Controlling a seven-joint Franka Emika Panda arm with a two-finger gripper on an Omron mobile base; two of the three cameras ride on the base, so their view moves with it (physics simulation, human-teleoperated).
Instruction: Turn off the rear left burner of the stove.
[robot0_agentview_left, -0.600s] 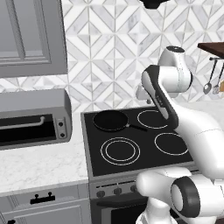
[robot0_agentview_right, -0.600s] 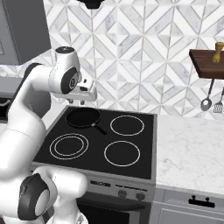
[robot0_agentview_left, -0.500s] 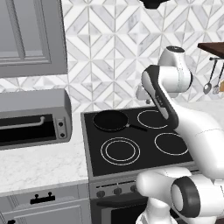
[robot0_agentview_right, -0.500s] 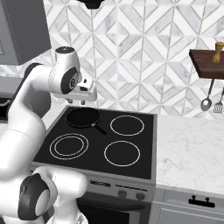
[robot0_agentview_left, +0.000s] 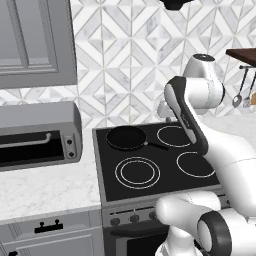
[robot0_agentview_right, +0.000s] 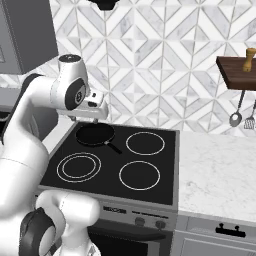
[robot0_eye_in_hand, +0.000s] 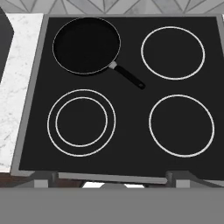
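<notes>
Here, a simulated kitchen with a grey steel stove (robot0_agentview_left: 165, 165) whose flat black glass top carries 4 round burners. Compared with the pictures from 0.5 and 0.6 seconds ago, little has changed: the white arm has shifted slightly and is still raised over the far part of the cooktop, so the task looks barely begun, with no knob touched yet. The rear left burner (robot0_eye_in_hand: 86, 45) lies at the far left of the glass, covered by a black skillet (robot0_eye_in_hand: 87, 43). The skillet's handle, its long axis, points toward the near right, to the middle of the cooktop. The small dark knobs (robot0_agentview_right: 146, 222) sit in a row along the stove's near front edge, well below the gripper (robot0_agentview_right: 89, 111). Whether its fingers are apart or together cannot be told.
</notes>
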